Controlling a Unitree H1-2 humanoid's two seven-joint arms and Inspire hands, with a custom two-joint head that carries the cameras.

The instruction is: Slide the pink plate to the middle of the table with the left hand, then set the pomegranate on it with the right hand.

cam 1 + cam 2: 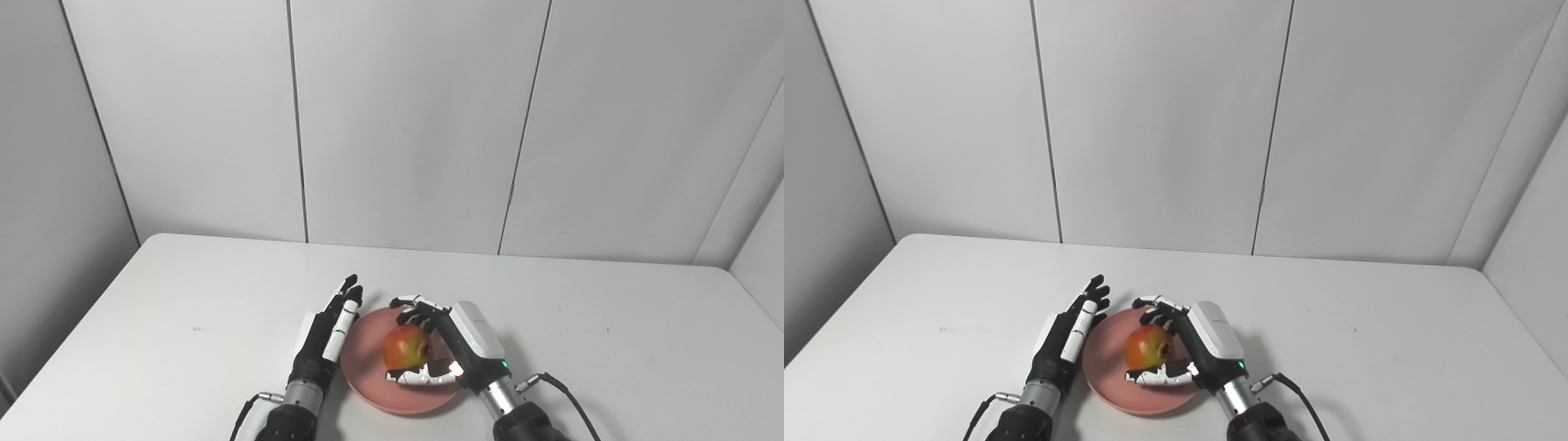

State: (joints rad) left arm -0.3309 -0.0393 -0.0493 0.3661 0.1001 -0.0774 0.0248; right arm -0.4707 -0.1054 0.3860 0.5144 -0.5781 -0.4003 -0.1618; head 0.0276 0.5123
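Pink plate (367, 381) on white tabletop (184, 294) between both hands, pomegranate (407, 347) on plate inside right hand (456, 343), its fingers (416, 304) curled round the fruit, left hand (324, 334) beside plate's left rim, fingers straight, holding nothing

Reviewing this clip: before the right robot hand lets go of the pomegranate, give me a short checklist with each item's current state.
1. Pink plate near the table's middle side to side: ok, though close to the near edge.
2. Pomegranate over the plate: ok.
3. Pomegranate resting on the plate, not lifted: cannot tell.
4. Right robot hand wrapped around the fruit: ok.
5. Left robot hand open, beside the plate's left rim: ok.
6. Left hand touching the rim: cannot tell.
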